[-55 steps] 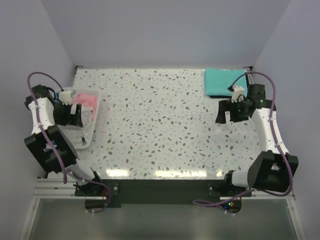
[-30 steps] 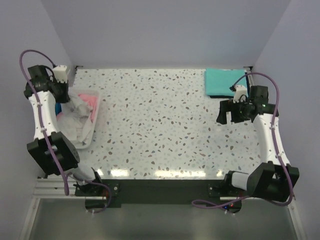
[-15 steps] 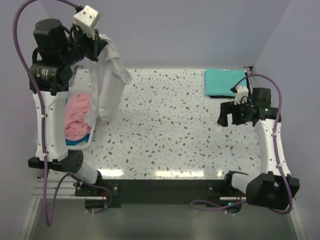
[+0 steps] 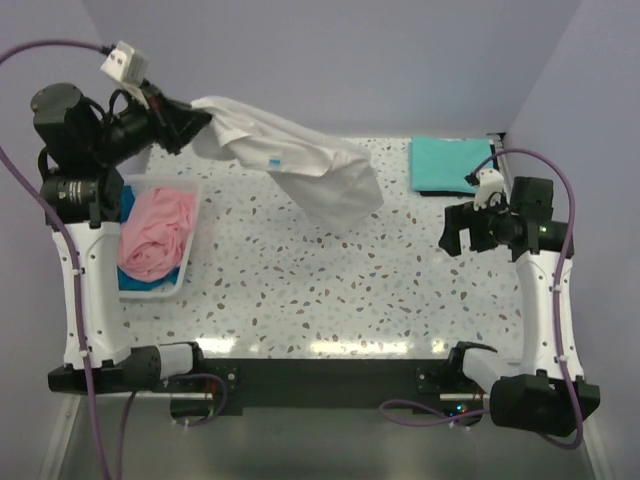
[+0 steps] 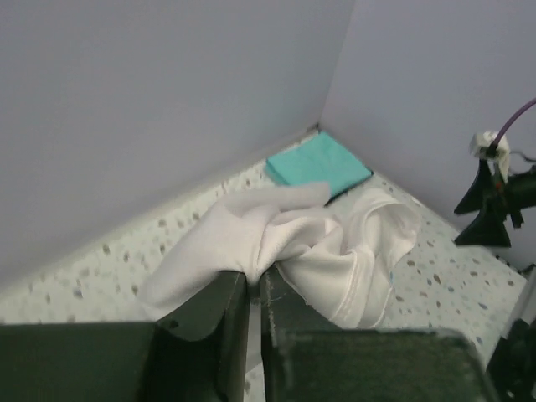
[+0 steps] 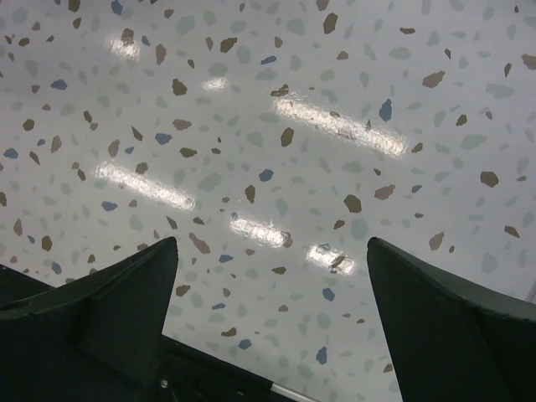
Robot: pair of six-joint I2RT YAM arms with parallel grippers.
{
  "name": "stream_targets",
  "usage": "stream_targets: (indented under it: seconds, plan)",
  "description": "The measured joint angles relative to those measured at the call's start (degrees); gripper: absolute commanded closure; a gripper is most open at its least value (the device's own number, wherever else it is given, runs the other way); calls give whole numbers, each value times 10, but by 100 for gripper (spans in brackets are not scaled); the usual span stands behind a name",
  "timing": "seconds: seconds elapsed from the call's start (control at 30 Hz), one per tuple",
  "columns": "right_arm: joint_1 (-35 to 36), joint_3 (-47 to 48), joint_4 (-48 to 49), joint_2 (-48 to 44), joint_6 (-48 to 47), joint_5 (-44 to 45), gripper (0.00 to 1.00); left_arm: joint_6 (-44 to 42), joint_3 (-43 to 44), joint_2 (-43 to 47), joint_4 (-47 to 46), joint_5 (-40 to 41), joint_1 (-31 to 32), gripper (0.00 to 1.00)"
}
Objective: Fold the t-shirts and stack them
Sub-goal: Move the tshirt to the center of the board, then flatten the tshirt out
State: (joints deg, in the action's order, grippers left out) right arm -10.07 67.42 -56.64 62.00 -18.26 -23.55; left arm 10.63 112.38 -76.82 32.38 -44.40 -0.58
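Note:
My left gripper is raised high over the table's back left, shut on a bunched edge of the white t-shirt. The shirt streams out to the right in mid-air. In the left wrist view the cloth is pinched between the jaws of that gripper. A folded teal t-shirt lies flat in the back right corner. The pink t-shirt lies crumpled in the basket, on top of the blue t-shirt. My right gripper hangs open over bare table, just in front of the teal shirt.
The white lattice basket stands at the table's left edge, below my left arm. Walls close in the table at the back and on both sides. The right arm shows as a dark shape in the left wrist view.
The left gripper lifted the white t-shirt out of the basket and swung it up; the cloth has now flung out rightward. The pink shirt is uncovered. The right arm barely shifted.

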Motion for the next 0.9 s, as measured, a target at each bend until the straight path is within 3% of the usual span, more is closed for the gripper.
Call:
stream_targets:
  seconds: [0.07, 0.1, 0.13, 0.17, 0.37, 0.47, 0.53, 0.67, 0.7, 0.83, 0.9]
  plan:
    - [0, 4, -4, -8, -7, -2, 1, 7, -111, 40, -7, -56, -66, 54]
    - [0, 7, -8, -10, -11, -4, 1, -13, -160, 52, 14, -82, -100, 32]
    - [0, 10, -13, -13, -17, -7, 1, -42, -201, 53, 38, -103, -124, 24]
    - [0, 13, -18, -15, -24, -10, 1, -85, -241, 46, 71, -109, -145, 0]
    - [0, 16, -54, -11, -70, -39, 1, -269, -351, -32, 202, -50, -185, 1]
    - [1, 16, -56, 9, -78, -50, 1, -358, -365, 1, 226, -21, -142, 6]
    - [4, 16, -52, 31, -80, -54, 5, -409, -383, 42, 222, -20, -81, 9]
    - [20, 13, -34, 105, -86, -47, 20, -488, -464, 144, 204, -21, 80, 29]
    - [24, 12, -29, 123, -88, -42, 26, -503, -483, 158, 200, -21, 124, 31]
    - [41, 5, -14, 190, -97, -11, 36, -536, -544, 153, 152, 27, 308, 33]
    - [51, 2, 1, 218, -98, 13, 38, -544, -562, 116, 121, 59, 385, 26]
